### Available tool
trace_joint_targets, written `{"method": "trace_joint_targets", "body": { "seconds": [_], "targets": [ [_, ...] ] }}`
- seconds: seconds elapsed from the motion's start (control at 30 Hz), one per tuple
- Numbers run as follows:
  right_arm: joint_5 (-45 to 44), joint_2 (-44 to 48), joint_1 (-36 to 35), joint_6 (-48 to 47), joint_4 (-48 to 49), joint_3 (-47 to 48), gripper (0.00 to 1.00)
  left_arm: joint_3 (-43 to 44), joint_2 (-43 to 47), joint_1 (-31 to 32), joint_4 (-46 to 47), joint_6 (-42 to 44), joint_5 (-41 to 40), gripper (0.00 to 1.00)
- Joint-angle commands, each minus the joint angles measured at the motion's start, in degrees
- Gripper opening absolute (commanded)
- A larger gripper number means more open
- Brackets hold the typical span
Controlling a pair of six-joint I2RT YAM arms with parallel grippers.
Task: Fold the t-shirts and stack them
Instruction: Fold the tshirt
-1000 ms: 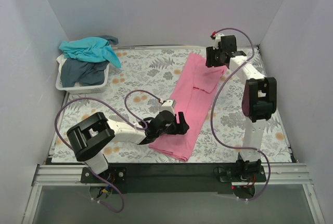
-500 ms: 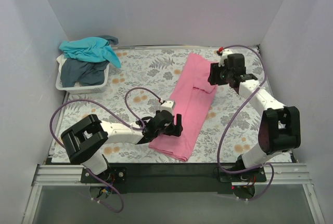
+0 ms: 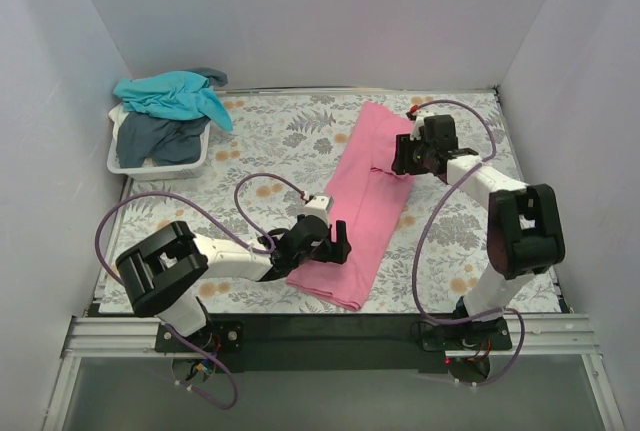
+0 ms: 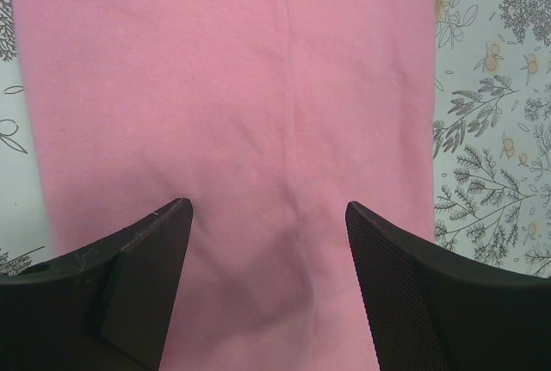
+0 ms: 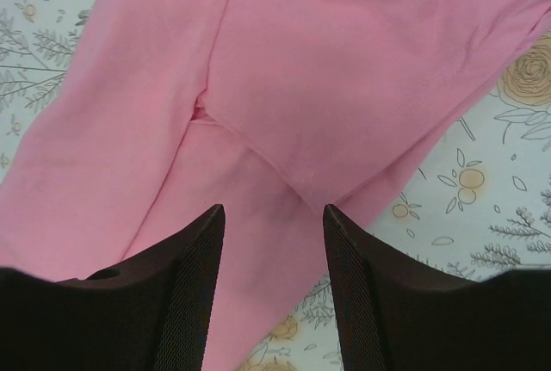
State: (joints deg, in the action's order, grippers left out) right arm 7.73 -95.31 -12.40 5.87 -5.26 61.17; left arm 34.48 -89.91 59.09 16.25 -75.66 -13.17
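Note:
A pink t-shirt (image 3: pixel 365 191) lies on the table as a long narrow strip, with one sleeve folded across its upper part. My left gripper (image 3: pixel 338 239) hovers low over the strip's near end, open, with only flat pink cloth (image 4: pixel 232 87) between its fingers (image 4: pixel 146 276). My right gripper (image 3: pixel 402 157) is open too, low over the sleeve's corner (image 5: pixel 344 70) at the strip's right edge and holding nothing. A teal t-shirt (image 3: pixel 170 91) and a dark grey-blue t-shirt (image 3: pixel 160 137) sit heaped in the basket.
The white plastic basket (image 3: pixel 160 168) stands at the back left against the wall. A floral-print cloth (image 3: pixel 270 141) covers the table. White walls close in the left, back and right sides.
My right arm has come down from the back right corner and its gripper now sits low over the pink sleeve. My left gripper has barely moved over the strip's near end.

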Motion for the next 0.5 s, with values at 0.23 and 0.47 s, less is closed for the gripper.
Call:
{"method": "trace_joint_targets", "body": {
  "seconds": [0.23,0.47],
  "targets": [
    [-1.22,-14.63,-0.16,1.08,0.43,12.04,0.45,-1.17,-2.29,0.94,-0.87,-1.42,5.87,0.67],
    [-1.49,-21.76,-0.08,0.28,-3.7,18.72,0.44,0.76,-7.2,1.9,2.64,-2.12,11.32,0.66]
  ]
}}
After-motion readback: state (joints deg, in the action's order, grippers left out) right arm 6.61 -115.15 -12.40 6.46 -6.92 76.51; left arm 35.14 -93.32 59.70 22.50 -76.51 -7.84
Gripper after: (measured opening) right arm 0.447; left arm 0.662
